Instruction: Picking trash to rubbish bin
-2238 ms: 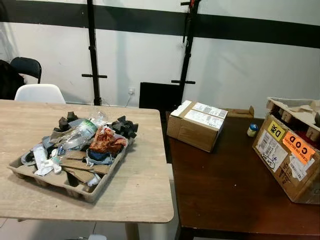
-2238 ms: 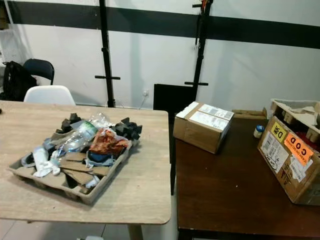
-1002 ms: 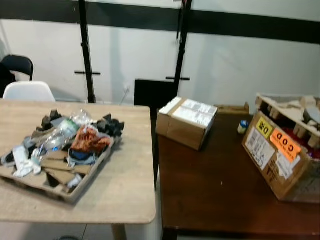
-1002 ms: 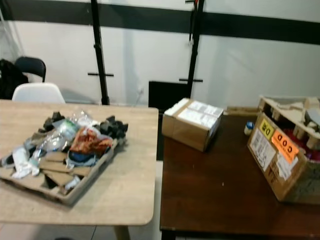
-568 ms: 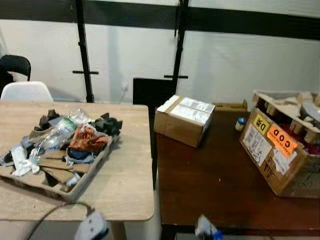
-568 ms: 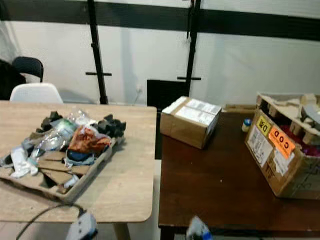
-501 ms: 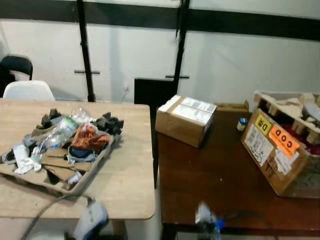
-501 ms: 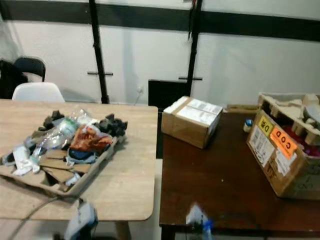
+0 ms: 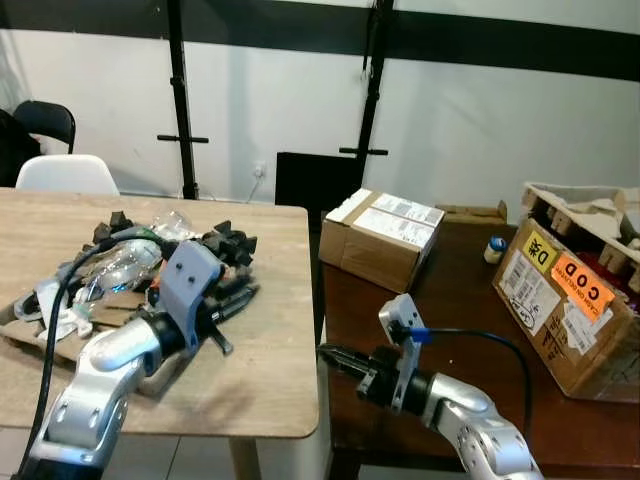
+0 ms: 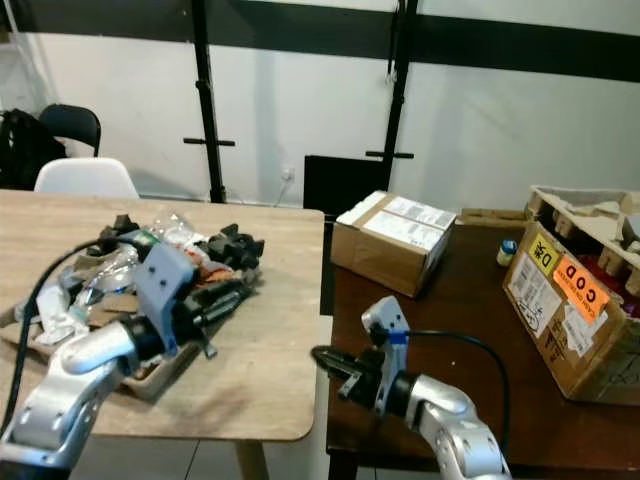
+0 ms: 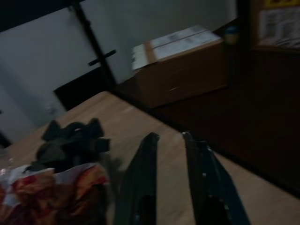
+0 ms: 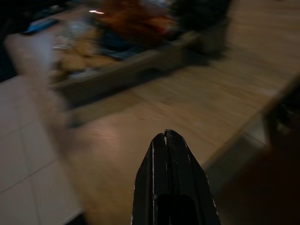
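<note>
i see my left gripper (image 9: pixel 243 296) slightly parted beside the trash tray (image 9: pixel 160 372) on the light surface (image 9: pixel 270 370); right gripper (image 9: pixel 333 355) pressed closed.

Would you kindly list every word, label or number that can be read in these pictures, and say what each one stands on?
"C.O.D": orange sticker on the side of the open cardboard box on the dark table.
"D" plus a blurred character: yellow sticker on the same box.
White shipping labels on that box: print too small to read.
White labels on top of the closed cardboard box: too small to read.
Green bottle label in the trash tray: unreadable.
</note>
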